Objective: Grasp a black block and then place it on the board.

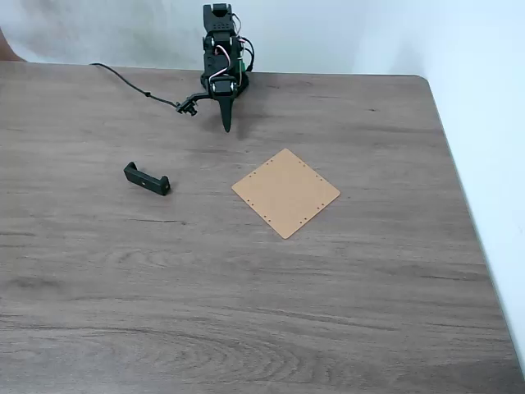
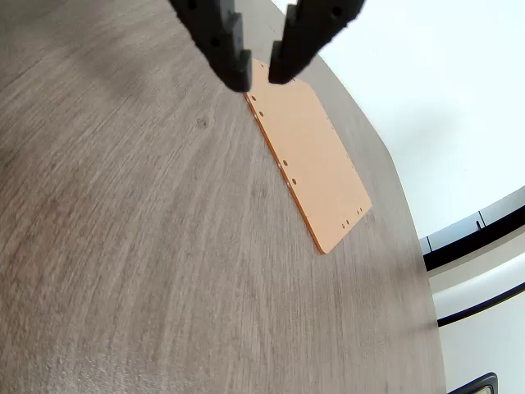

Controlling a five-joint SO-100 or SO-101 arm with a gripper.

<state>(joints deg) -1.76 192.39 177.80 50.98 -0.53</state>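
Nothing done yet. Your pincer (image 2: 259, 75) empty, jaws narrow, folded at bench (image 1: 344, 328) rear. Black block (image 1: 147, 179) lies well left of board (image 1: 285, 192), untouched. Grasp and placement both remain.

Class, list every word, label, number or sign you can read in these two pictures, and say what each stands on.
None: no readable text on the black block, the board, the table or the gripper.
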